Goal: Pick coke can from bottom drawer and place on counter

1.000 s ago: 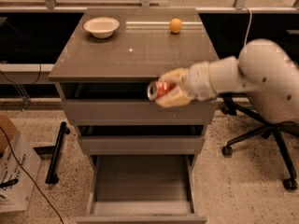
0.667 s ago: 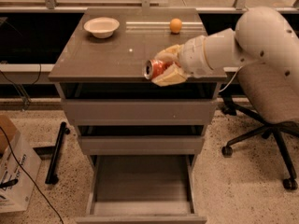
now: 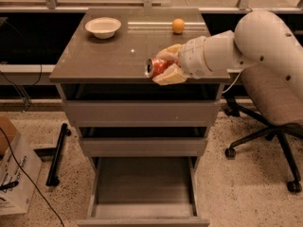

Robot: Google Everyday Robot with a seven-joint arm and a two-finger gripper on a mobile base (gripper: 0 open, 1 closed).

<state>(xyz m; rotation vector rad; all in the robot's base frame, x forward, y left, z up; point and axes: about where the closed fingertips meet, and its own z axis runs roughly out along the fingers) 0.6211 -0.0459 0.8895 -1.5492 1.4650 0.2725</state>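
Glossy grey-brown counter (image 3: 109, 56), shiny metal coke can (image 3: 154, 67), perhaps rubbery matt gripper (image 3: 165, 66) at counter's front edge

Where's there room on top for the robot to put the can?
The gripper, shut on the can, is at the front edge of the counter. Bare patches: the front left, between the bowl and the front edge, and the middle, between bowl and orange ball. The front right is crowded by the arm.
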